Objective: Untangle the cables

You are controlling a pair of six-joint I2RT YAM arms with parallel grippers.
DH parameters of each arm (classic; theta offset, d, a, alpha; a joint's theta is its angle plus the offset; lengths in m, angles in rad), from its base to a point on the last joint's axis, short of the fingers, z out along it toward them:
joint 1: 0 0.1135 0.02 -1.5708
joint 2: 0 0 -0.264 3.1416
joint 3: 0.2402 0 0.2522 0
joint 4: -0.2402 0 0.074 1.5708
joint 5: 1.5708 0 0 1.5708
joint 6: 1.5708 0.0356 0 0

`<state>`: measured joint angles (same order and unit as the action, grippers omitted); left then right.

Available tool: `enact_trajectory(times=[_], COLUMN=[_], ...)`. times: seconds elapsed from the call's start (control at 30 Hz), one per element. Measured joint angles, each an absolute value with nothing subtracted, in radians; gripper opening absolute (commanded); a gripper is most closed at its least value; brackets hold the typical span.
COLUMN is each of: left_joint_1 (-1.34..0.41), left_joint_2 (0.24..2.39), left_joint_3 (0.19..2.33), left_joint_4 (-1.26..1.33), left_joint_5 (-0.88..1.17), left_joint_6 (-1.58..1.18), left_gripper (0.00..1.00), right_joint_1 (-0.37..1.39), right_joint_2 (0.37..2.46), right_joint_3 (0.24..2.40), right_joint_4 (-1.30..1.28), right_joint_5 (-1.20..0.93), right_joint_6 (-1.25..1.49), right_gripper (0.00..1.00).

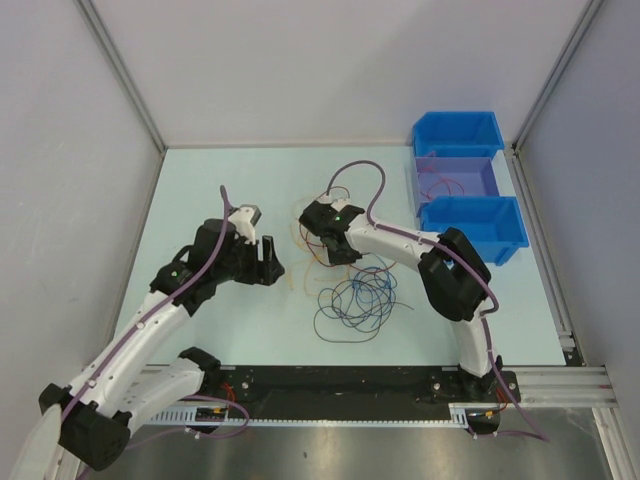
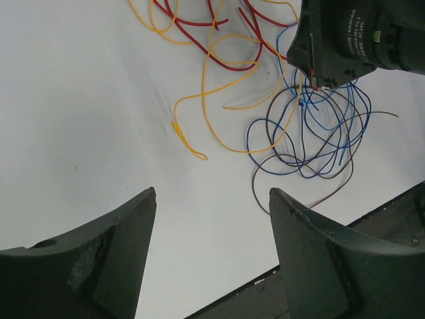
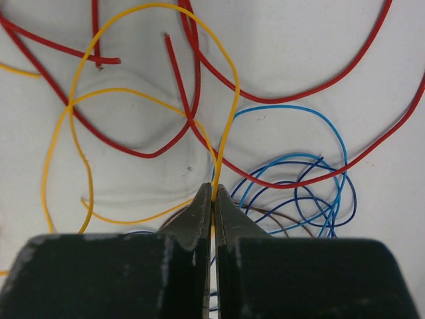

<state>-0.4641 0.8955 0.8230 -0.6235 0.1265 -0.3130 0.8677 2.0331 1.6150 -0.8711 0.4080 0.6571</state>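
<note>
The cables lie in a loose tangle on the pale table. Red loops (image 2: 199, 24) and orange loops (image 2: 188, 142) lie toward the far side, while blue and brown loops (image 1: 355, 298) lie nearer the arm bases. My right gripper (image 3: 213, 193) sits low over the tangle's far left part. It is shut on an orange cable (image 3: 224, 141), which rises from between its tips and crosses a red cable (image 3: 279, 101). My left gripper (image 2: 212, 191) is open over bare table left of the tangle, with nothing between its fingers. In the top view it is (image 1: 268, 258).
Two blue bins (image 1: 457, 133) (image 1: 475, 228) and a purple one (image 1: 470, 178) between them stand at the back right. The black base rail (image 1: 340, 380) runs along the near edge. The right wrist housing (image 2: 352, 36) hangs over the cables in the left wrist view.
</note>
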Motion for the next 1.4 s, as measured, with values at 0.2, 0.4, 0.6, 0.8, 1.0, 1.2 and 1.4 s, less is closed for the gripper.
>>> enact_trajectory(times=[0.2, 0.4, 0.6, 0.8, 1.0, 1.2, 1.4], left_joint_1=[-0.464, -0.464, -0.464, -0.464, -0.464, -0.464, -0.464], left_joint_2=[0.888, 0.888, 0.888, 0.888, 0.888, 0.888, 0.888], left_joint_3=[0.817, 0.817, 0.817, 0.817, 0.817, 0.817, 0.817], left_joint_4=[-0.624, -0.624, -0.624, -0.624, -0.624, -0.624, -0.624], left_joint_5=[0.118, 0.112, 0.107, 0.107, 0.106, 0.106, 0.106], left_joint_6=[-0.313, -0.313, -0.313, -0.313, -0.313, -0.313, -0.313], left_gripper=[0.74, 0.73, 0.73, 0.73, 0.73, 0.73, 0.73], right_joint_1=[0.855, 0.847, 0.847, 0.847, 0.845, 0.832, 0.823], right_joint_2=[2.060, 2.062, 2.063, 2.070, 2.074, 2.085, 2.086], right_joint_3=[1.615, 1.603, 1.581, 1.574, 1.568, 1.564, 1.550], right_joint_4=[-0.874, -0.857, -0.830, -0.802, -0.784, -0.765, -0.760], right_joint_5=[0.419, 0.416, 0.390, 0.376, 0.373, 0.368, 0.364], right_joint_6=[0.649, 0.638, 0.627, 0.624, 0.617, 0.611, 0.609], right_gripper=[0.16, 0.30, 0.30, 0.29, 0.27, 0.26, 0.20])
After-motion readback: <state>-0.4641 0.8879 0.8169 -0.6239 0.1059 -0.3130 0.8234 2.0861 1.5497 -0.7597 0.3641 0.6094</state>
